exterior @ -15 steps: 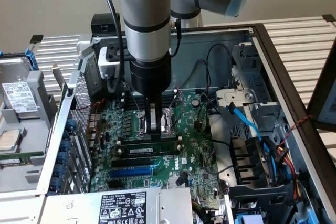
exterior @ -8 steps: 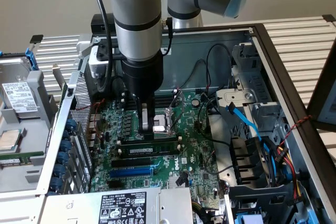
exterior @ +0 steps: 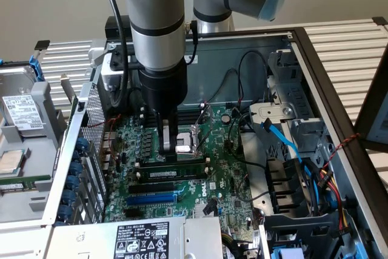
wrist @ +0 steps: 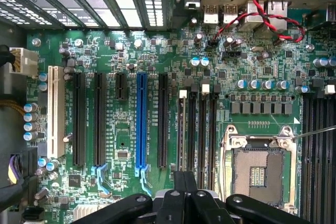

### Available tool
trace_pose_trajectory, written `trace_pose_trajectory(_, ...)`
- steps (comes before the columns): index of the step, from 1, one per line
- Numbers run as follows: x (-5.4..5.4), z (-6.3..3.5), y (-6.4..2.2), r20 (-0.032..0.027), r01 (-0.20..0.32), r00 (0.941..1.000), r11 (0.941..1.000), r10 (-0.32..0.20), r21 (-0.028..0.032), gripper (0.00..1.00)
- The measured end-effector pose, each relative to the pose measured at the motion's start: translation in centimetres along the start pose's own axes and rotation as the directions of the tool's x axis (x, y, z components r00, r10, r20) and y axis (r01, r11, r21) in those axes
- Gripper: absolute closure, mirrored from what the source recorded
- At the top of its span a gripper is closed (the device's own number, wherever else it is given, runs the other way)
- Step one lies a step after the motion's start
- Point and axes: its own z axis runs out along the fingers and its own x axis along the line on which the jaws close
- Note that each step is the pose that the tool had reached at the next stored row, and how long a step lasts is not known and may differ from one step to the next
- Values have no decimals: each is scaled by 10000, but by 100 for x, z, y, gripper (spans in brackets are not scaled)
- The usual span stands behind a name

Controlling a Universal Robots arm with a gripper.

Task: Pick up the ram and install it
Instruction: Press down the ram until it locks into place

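Note:
The ram (exterior: 173, 174), a long thin green stick with a small white label, stands on edge in one of the black memory slots (exterior: 170, 164) on the motherboard. My gripper (exterior: 168, 153) hangs straight down over these slots, shut, with its tips just above the ram. Whether they touch it I cannot tell. Nothing shows between the fingers. In the wrist view the shut gripper (wrist: 184, 182) points at the near end of the row of memory slots (wrist: 202, 129).
The open CPU socket (exterior: 193, 137) (wrist: 257, 169) lies right beside the gripper. A blue expansion slot (exterior: 151, 198) (wrist: 140, 124) is nearby. Blue and black cables (exterior: 285, 144) and drive bays crowd the exterior view's right. The case wall (exterior: 85, 131) rises at its left.

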Motion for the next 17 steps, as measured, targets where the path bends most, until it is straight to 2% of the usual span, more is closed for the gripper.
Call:
trace_pose_trajectory(8,2,84,52,2,1,10000,10000,-1,-1,89)
trace_pose_trajectory(17,2,110,57,2,0,10000,10000,0,-1,89)
